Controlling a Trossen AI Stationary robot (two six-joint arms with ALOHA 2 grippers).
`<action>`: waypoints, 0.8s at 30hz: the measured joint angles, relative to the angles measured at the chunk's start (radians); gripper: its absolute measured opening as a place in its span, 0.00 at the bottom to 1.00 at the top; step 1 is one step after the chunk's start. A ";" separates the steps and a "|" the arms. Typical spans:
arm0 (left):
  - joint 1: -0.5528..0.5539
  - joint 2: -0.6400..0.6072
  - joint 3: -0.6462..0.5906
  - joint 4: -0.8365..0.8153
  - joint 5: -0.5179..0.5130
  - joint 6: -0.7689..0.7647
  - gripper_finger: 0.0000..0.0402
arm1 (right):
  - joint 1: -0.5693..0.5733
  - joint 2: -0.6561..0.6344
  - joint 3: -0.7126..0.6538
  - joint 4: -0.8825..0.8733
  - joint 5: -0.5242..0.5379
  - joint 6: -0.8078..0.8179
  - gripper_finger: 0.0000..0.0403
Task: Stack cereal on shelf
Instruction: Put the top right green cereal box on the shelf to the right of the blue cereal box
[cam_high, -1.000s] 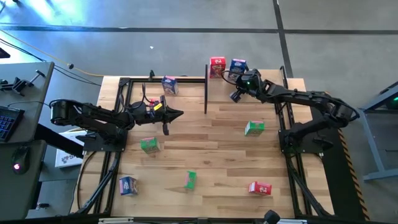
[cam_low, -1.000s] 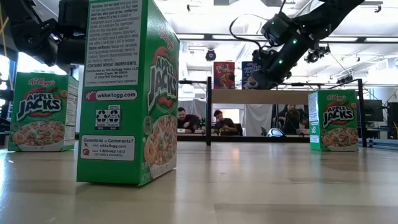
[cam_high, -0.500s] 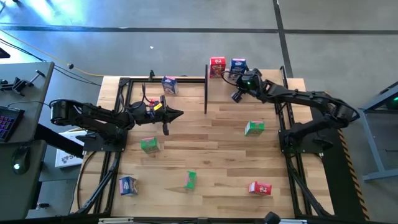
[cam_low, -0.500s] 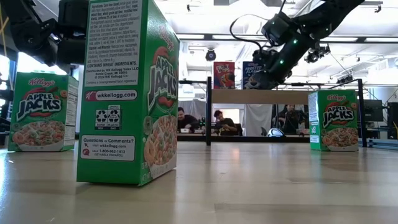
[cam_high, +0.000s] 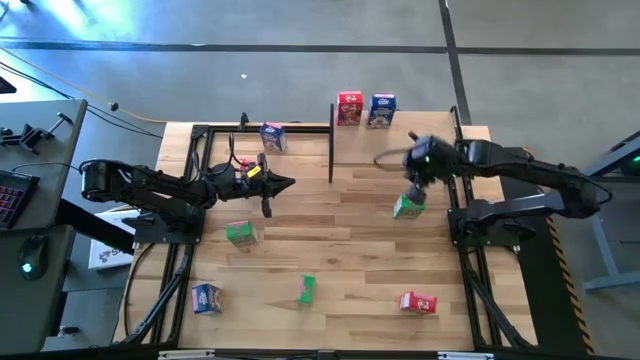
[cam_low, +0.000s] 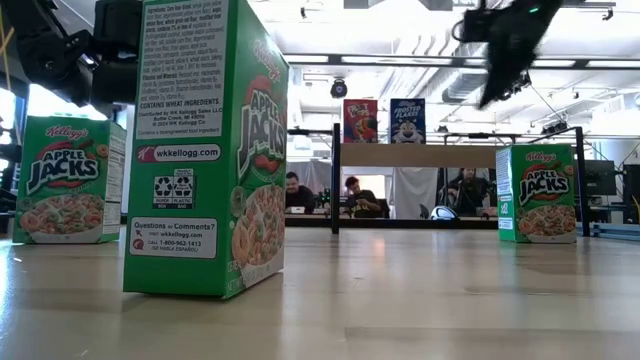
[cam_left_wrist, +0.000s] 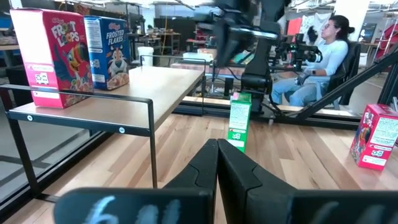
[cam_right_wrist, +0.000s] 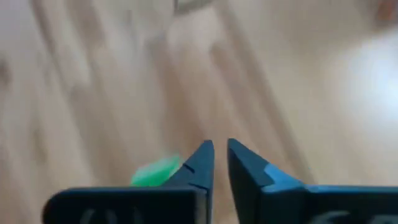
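Note:
The shelf stands at the table's far edge, and a red cereal box and a blue one stand upright on its board. My right gripper hovers just far of a green box that stands on the table. It is empty, with only a narrow gap between its fingers. My left gripper is shut and empty over the table's left middle. It points toward the shelf, as the left wrist view shows.
More boxes stand or lie on the table: blue far left, green, blue, green and red near the front. Black frame rails run along both sides. A seated person is beyond the table.
My right gripper has drawn away quickly from the blue box on the shelf, toward the table's near edge. It now hovers by the green box at the right. The blue box stays upright on the shelf beside the red one.

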 joint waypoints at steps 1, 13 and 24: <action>0.000 0.000 0.000 0.000 0.000 0.000 0.00 | 0.031 0.000 0.001 -0.044 0.001 0.039 0.13; 0.000 0.000 0.000 0.001 0.000 -0.004 0.00 | 0.169 0.156 0.001 -0.198 -0.012 0.163 0.73; 0.000 0.000 0.000 0.000 0.000 -0.003 0.00 | 0.145 0.290 0.001 -0.191 -0.003 0.082 0.78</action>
